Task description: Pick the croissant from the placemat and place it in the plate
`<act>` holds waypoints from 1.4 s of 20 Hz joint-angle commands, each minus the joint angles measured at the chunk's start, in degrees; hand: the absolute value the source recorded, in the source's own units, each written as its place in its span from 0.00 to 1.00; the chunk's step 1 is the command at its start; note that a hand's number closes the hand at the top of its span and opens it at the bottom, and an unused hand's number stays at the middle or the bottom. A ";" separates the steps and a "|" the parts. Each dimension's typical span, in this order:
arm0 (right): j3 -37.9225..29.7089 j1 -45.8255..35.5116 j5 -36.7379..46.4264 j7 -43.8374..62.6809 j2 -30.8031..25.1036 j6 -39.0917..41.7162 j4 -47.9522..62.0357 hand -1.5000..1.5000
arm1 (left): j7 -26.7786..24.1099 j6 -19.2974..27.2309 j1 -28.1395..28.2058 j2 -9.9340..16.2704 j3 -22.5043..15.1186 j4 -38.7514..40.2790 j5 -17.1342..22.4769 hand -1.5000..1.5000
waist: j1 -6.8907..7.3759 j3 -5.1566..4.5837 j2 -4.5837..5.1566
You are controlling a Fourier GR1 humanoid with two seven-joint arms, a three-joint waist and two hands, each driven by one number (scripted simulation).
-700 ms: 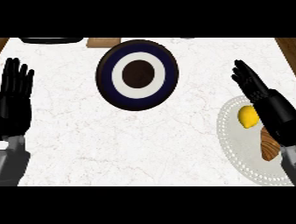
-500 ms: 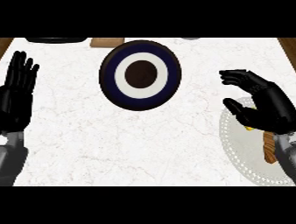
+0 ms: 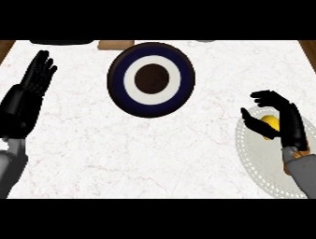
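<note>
1. R hand (image 3: 287, 122) over placemat (image 3: 257, 161) at counter's right edge, fingers + thumb curled round yellow lemon (image 3: 269, 123).
2. Plate (image 3: 151, 80) upper centre, well apart from placemat.
3. L hand (image 3: 28, 95) at left, fingers straight, resting.

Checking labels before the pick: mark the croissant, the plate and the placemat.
croissant (image 3: 268, 124): head view, hidden under the right hand and forearm.
plate (image 3: 119, 95): head view, dark blue rim at left.
placemat (image 3: 254, 154): head view, bare pale area left of the forearm.
</note>
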 commanded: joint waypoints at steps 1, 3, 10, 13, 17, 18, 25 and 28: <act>-4.96 3.11 -0.41 -10.09 9.06 -12.46 4.63 0.00 | 3.06 -0.74 -0.14 0.79 -0.79 -1.78 -0.18 0.50 | -0.17 0.29 -0.40; -6.40 4.12 -2.26 -17.01 12.69 -13.77 3.84 0.00 | 5.76 0.96 -1.42 0.21 -1.90 -3.35 -1.67 0.50 | -0.50 0.25 -0.55; -6.63 5.52 5.39 -6.97 2.68 -13.79 -5.92 0.00 | 3.88 -2.59 4.24 0.46 1.43 -6.18 -1.42 0.50 | -0.77 -0.08 -0.86; -3.31 5.31 12.15 6.25 -4.09 -12.49 -6.43 0.00 | 4.21 -0.93 2.53 -1.12 -0.14 -4.69 -2.92 0.50 | -1.42 -0.29 -0.99; -1.69 4.24 13.70 22.34 -11.98 -1.54 -4.90 0.00 | 5.75 -2.14 1.99 0.82 1.77 -3.81 -1.63 0.50 | -1.37 -0.51 -0.98; -1.27 4.77 13.28 25.51 -14.49 2.13 -5.90 0.00 | 6.16 -1.94 2.35 0.88 1.84 -5.64 -1.37 0.50 | -1.29 -0.55 -1.32; 5.00 0.51 9.49 47.25 -19.24 24.12 -11.26 0.00 | 6.50 -0.95 0.98 -0.39 0.57 -5.37 -3.34 0.50 | -0.62 -0.28 -0.89; 4.10 -2.89 5.57 55.58 -19.59 30.76 -15.03 0.00 | 2.80 -3.51 3.13 -0.36 1.76 -3.56 -2.46 0.50 | -0.48 -0.19 -0.74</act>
